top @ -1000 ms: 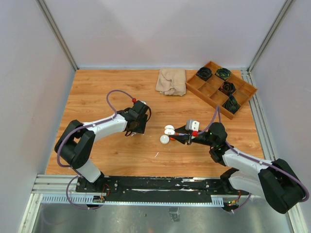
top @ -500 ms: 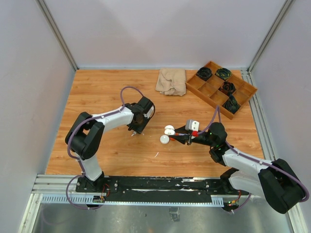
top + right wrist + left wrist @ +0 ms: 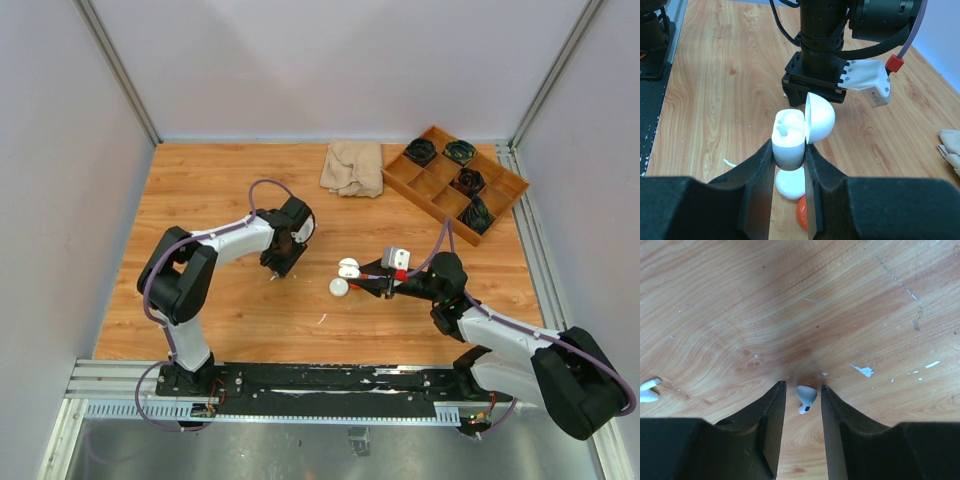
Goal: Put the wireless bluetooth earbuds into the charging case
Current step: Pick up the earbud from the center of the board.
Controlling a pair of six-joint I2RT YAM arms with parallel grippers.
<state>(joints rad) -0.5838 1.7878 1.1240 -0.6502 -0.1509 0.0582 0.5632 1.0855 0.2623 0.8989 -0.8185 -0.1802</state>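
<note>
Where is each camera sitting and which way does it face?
Top: above and behind the robot, looking down at the table; left gripper and right gripper show.
Left wrist: on the left arm, facing down at the table; its fingers flank an earbud.
Right wrist: on the right arm, facing across the table toward the left gripper; its fingers clamp the open case.
Shared: top and right wrist both show the case and left gripper.

White earbud [image 3: 806,397], white case [image 3: 790,142], beige cloth [image 3: 352,166], streaky honey-brown wood-grain table [image 3: 200,180], perhaps an orange blob [image 3: 802,220].
</note>
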